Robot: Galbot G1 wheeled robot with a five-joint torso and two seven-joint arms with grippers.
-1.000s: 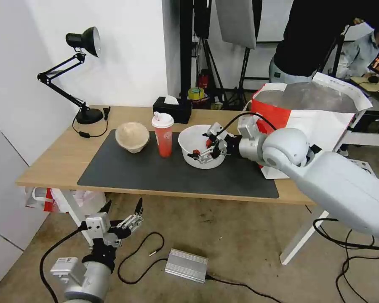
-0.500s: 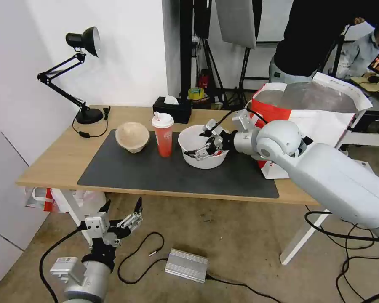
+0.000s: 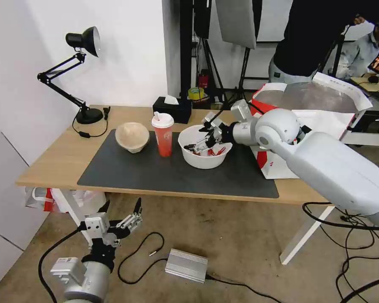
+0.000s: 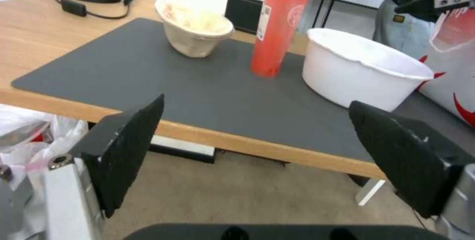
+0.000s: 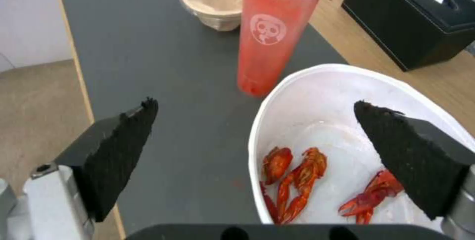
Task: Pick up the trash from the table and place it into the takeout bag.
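Nothing is bagged yet: the spread right claw point(image 3: 202, 141) hovers over the white bowl point(image 3: 203, 156), cup point(image 3: 163, 134) and beige bowl point(image 3: 132, 136) beyond it on the counter point(image 3: 54, 162), the bag point(image 3: 311, 122) behind it, while the left claw point(image 3: 121, 214) hangs spread below.

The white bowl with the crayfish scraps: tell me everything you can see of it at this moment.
The white bowl is wide, round and smooth-walled, plastic by its look, upright on the dark grey mat beside the red cup. Inside lie a few red crayfish scraps on an otherwise white bottom. The right gripper hangs open above its rim, one finger over the bowl's inside, one outside; contact cannot be told.
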